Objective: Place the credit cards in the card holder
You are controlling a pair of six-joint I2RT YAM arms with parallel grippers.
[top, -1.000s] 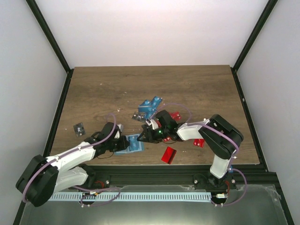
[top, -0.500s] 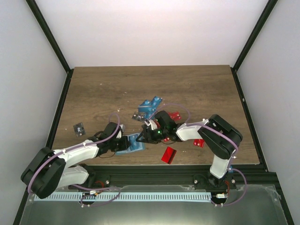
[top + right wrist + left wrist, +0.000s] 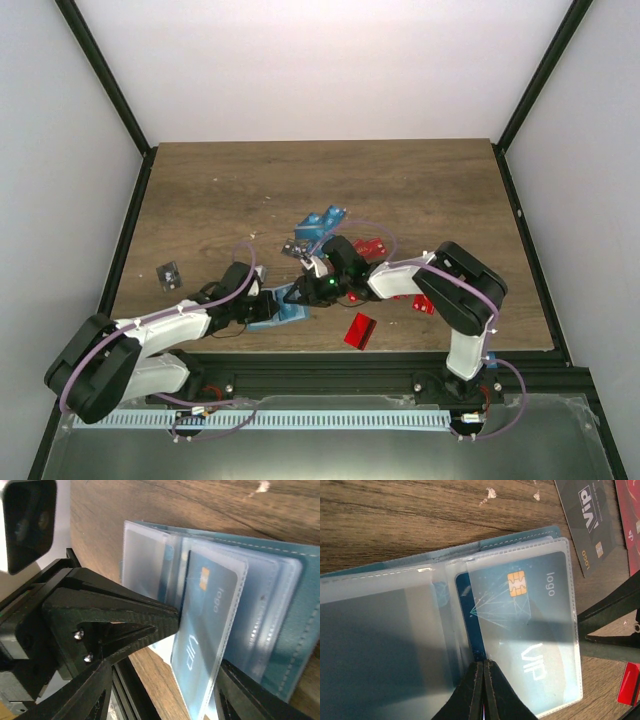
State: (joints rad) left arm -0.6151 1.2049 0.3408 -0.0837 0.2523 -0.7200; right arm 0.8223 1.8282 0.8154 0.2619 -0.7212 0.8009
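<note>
The teal card holder [image 3: 284, 312] lies open near the table's front edge, its clear sleeves showing in the left wrist view [image 3: 390, 625] and the right wrist view [image 3: 295, 610]. A blue card [image 3: 520, 610] with a chip sits in one raised sleeve [image 3: 205, 610]. My left gripper [image 3: 483, 666] is shut, its tips against that card's near edge. My right gripper [image 3: 167, 697] is open, its fingers [image 3: 95, 692] on either side of the raised sleeve. A black VIP card [image 3: 585, 515] lies beside the holder.
Loose blue cards [image 3: 322, 224] lie behind the holder. Red cards lie at the right [image 3: 376, 246] and near the front edge [image 3: 358, 330]. One black card [image 3: 168, 275] lies at the far left. The back of the wooden table [image 3: 300, 180] is bare.
My right gripper has moved left, closer onto the open holder. My left gripper has edged down at the holder's near side.
</note>
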